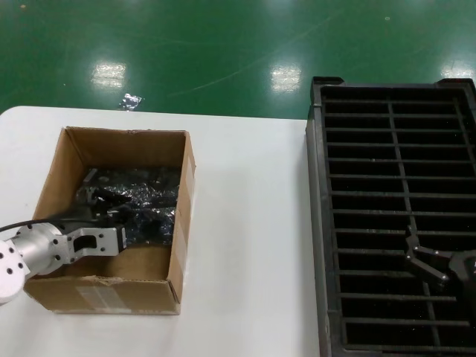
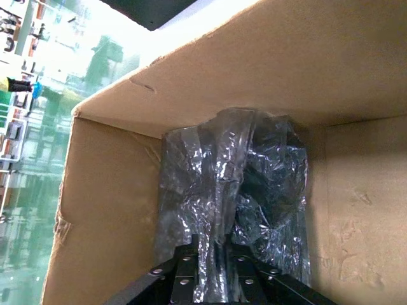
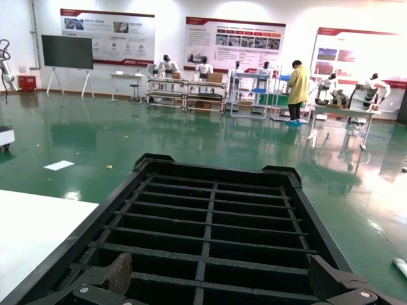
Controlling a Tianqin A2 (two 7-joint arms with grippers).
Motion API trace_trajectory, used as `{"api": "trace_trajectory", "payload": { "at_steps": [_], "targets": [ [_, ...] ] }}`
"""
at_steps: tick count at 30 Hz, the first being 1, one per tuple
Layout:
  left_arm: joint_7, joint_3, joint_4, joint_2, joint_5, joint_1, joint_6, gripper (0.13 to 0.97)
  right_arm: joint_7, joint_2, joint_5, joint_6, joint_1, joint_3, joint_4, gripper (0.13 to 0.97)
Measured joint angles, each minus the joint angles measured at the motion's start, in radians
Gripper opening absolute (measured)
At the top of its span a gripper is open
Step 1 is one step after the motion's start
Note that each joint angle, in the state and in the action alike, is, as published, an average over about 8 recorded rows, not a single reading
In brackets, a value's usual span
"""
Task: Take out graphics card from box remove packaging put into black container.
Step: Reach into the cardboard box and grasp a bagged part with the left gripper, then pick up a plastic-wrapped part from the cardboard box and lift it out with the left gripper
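The packaging (image 1: pixel 141 199), a shiny crinkled bag, lies inside the box (image 1: pixel 56 167) on the white table (image 1: pixel 249 223). The graphics card cannot be made out through the bag. The left end effector (image 2: pixel 216 267) is down in the box, pinching a fold of the bag between its fingers. The black container (image 1: pixel 320 223) sits on the table well apart from the box. The right end effector (image 3: pixel 219 279) hangs over the black container, spread wide and holding nothing.
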Motion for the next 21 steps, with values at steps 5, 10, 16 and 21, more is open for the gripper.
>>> {"api": "trace_trajectory", "payload": {
  "at_steps": [5, 10, 16, 21],
  "targets": [
    [0.001, -0.002, -0.011, -0.005, 0.006, 0.006, -0.009, 0.210, 0.000, 0.000, 0.000, 0.000, 0.000, 0.000, 0.000, 0.966],
    [-0.003, -0.008, -0.036, -0.016, 0.028, 0.013, -0.024, 0.170, 0.000, 0.000, 0.000, 0.000, 0.000, 0.000, 0.000, 0.966],
    [-0.039, -0.041, -0.128, -0.044, 0.096, 0.036, -0.041, 0.146, 0.000, 0.000, 0.000, 0.000, 0.000, 0.000, 0.000, 0.966],
    [-0.092, -0.103, -0.254, -0.068, 0.183, 0.078, -0.039, 0.143, 0.000, 0.000, 0.000, 0.000, 0.000, 0.000, 0.000, 0.966]
  ]
}}
